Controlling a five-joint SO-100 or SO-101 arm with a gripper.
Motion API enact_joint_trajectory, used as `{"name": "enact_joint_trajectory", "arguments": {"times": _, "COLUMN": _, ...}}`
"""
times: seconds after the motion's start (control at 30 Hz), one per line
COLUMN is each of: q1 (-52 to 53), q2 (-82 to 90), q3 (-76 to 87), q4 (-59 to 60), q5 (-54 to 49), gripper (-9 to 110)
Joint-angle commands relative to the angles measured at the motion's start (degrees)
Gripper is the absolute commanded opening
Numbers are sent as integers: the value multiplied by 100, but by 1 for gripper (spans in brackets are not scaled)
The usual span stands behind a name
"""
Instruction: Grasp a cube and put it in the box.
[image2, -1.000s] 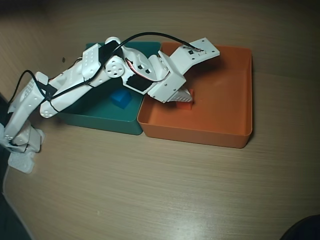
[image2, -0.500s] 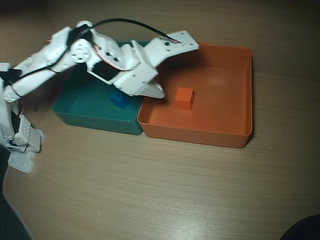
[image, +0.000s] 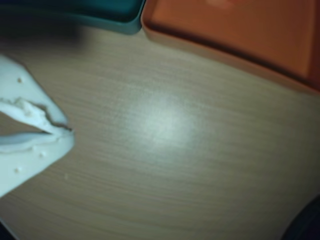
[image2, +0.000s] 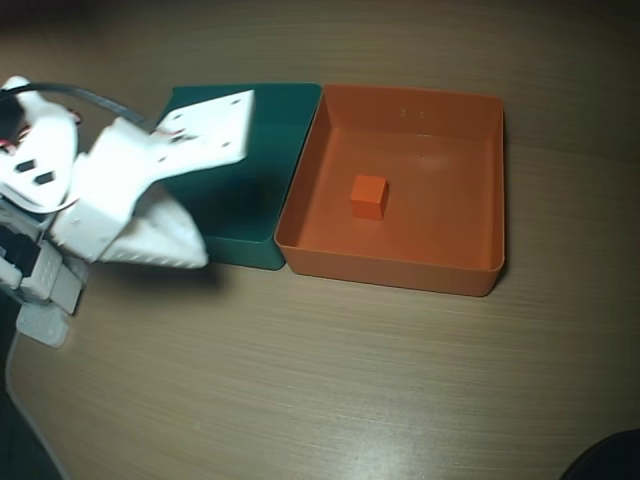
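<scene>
— Orange lies mostly right of the middle in the overhead view: the box (image2: 480, 255) sits on the wooden table (image2: 330, 380) with its upright walls all showing, and the cube (image2: 368, 196) rests flat on the box floor, left of the middle and clear of every wall.

— And the arm?

— The white arm (image2: 60, 180) is bunched up at the left edge of that view, well apart from the cube. Its gripper (image2: 195, 258) points right and a little down, ending over the near wall of the green box (image2: 250, 215), close to that box's front edge.

— Does the gripper hold anything?

— No. In the wrist view the gripper (image: 67, 135) comes in from the left edge, and its two white fingers (image: 35, 112) meet at the tips with only a thin dark slit behind them. It is closed and empty; nothing sits between the fingers.

— What else does the wrist camera catch?

— Mostly bare table (image: 165, 165) with a pale glare patch near the middle. Along the top edge, a corner of the green box (image: 115, 20) sits at left and the orange box (image: 235, 30) at right, the two just beside each other. The cube is almost out of that view, just its edge showing at the top.

— And the two boxes from above?

— They stand side by side, walls touching or very nearly so. The arm covers the left part of the green one, so its floor is only partly seen.
</scene>
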Motion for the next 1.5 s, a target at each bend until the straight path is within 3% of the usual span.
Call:
{"name": "enact_joint_trajectory", "arguments": {"times": 0.0, "q1": 281, "q2": 905, "q3": 290, "q4": -211, "q5": -18, "gripper": -6}}
{"name": "enact_joint_trajectory", "arguments": {"times": 0.2, "q1": 545, "q2": 1898, "q3": 1934, "q4": -1424, "q5": -18, "gripper": -6}}
{"name": "enact_joint_trajectory", "arguments": {"times": 0.53, "q1": 896, "q2": 4289, "q3": 6135, "q4": -3357, "q5": 0, "gripper": -6}}
{"name": "enact_joint_trajectory", "arguments": {"times": 0.9, "q1": 809, "q2": 7295, "q3": 9369, "q4": -3885, "q5": 0, "gripper": -6}}
{"name": "enact_joint_trajectory", "arguments": {"times": 1.07, "q1": 809, "q2": 7717, "q3": 9387, "q4": -3217, "q5": 26, "gripper": -6}}
{"name": "enact_joint_trajectory", "arguments": {"times": 1.47, "q1": 879, "q2": 8218, "q3": 9387, "q4": 668, "q5": 9, "gripper": -5}}
